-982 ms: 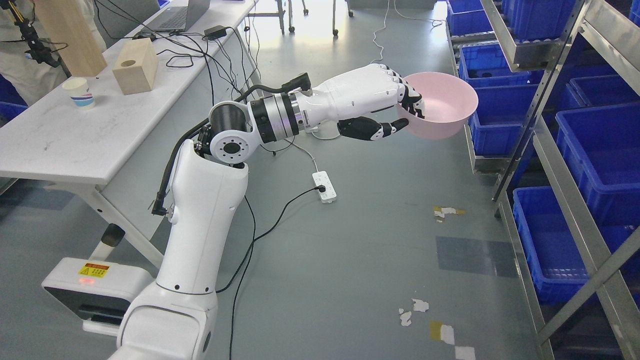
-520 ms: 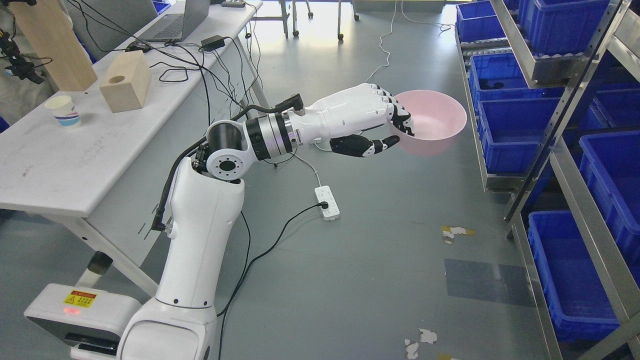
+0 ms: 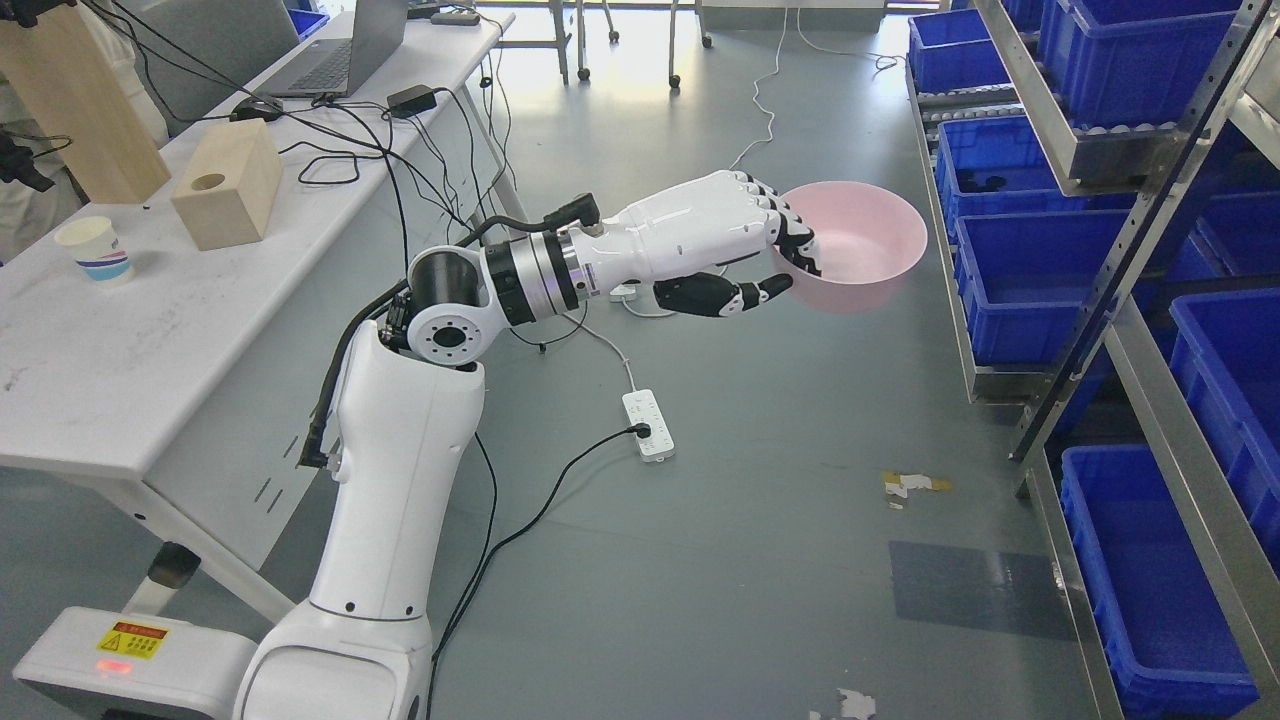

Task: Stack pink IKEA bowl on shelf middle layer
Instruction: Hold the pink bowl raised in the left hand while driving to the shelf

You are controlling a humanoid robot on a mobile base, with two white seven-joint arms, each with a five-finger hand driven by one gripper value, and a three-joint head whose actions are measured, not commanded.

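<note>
The bowl (image 3: 860, 245) is held at its rim by the left hand (image 3: 745, 245), near the shelf (image 3: 1150, 220), so it could slip from such a thin pinch.

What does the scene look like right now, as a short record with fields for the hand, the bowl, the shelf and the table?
hand: left hand grips the near rim, fingers inside, thumb under
bowl: pink bowl, upright, empty, held over the floor
shelf: metal shelf at right, blue bins on it; bowl not on it yet
table: white table at left with paper cup, wooden block
</note>
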